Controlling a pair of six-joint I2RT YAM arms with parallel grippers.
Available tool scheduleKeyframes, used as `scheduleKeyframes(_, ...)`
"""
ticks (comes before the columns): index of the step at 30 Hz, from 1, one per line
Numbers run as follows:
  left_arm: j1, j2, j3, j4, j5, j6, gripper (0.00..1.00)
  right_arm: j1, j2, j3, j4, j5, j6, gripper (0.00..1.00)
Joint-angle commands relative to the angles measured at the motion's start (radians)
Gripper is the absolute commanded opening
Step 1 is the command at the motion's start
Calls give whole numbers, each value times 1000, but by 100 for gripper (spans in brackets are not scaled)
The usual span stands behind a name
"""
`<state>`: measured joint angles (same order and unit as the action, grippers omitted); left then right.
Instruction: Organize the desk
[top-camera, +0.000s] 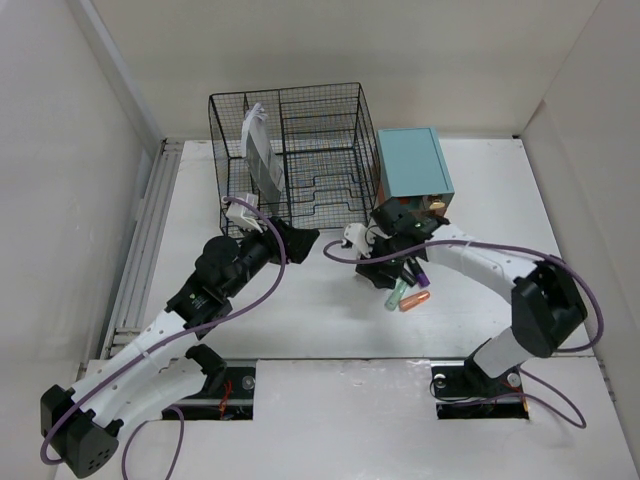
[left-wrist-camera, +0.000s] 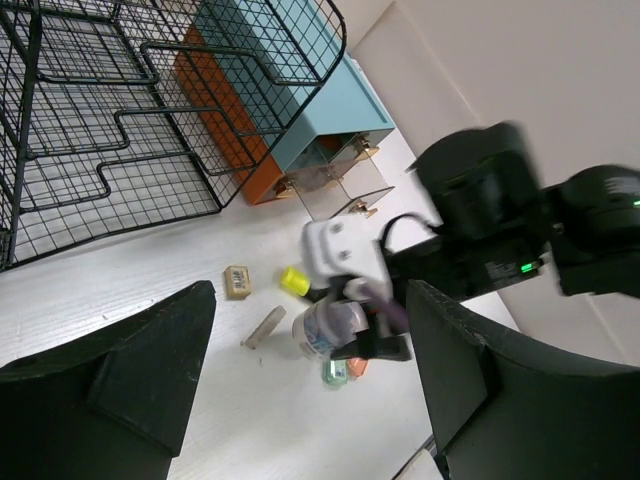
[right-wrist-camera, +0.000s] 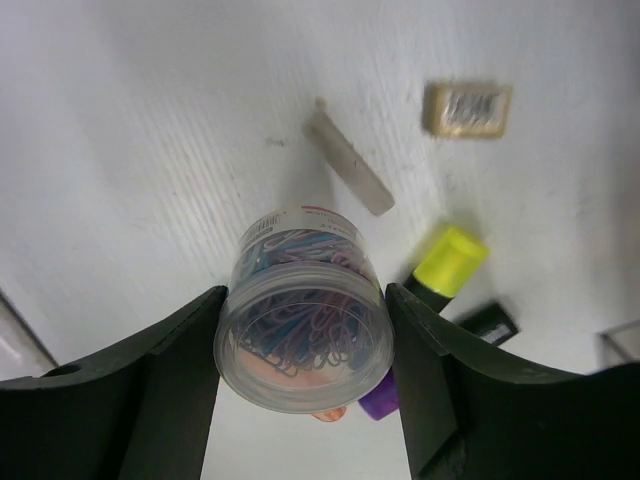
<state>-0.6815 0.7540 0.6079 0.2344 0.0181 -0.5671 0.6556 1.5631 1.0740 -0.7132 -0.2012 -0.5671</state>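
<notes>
A clear round jar of coloured paper clips (right-wrist-camera: 300, 320) is held tilted above the white desk (top-camera: 300, 330). My right gripper (right-wrist-camera: 303, 350) is shut on it, one black finger pressed to each side. In the left wrist view the same jar (left-wrist-camera: 322, 330) sits under the right arm's wrist (left-wrist-camera: 500, 220). My left gripper (left-wrist-camera: 310, 380) hangs open above the desk, nothing between its fingers. From above, it (top-camera: 305, 240) sits just in front of the black mesh organizer (top-camera: 290, 150), and the right gripper (top-camera: 395, 265) is below the teal drawer box (top-camera: 412, 162).
Around the jar lie a yellow-capped highlighter (right-wrist-camera: 447, 262), a tan eraser (right-wrist-camera: 468, 108), a pale stick (right-wrist-camera: 348, 170), a purple cap (right-wrist-camera: 378, 402) and a small black piece (right-wrist-camera: 487, 320). Orange and green markers (top-camera: 412, 297) lie beside the right gripper. White packets (top-camera: 258, 150) stand in the organizer.
</notes>
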Motion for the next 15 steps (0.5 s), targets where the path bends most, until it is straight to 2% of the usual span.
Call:
scheduleKeyframes(1,-6,-19,6,31,2,12,74,-7,-123,133,-41,-168,-94,1)
scheduleKeyframes(7,-6,-19,6,22,2,12,74,-91,-187,201,32,-225,-79,1)
scheduleKeyframes(15,-6,-19,6,22,2,21,74,-212,-218,178,215,41,65,0)
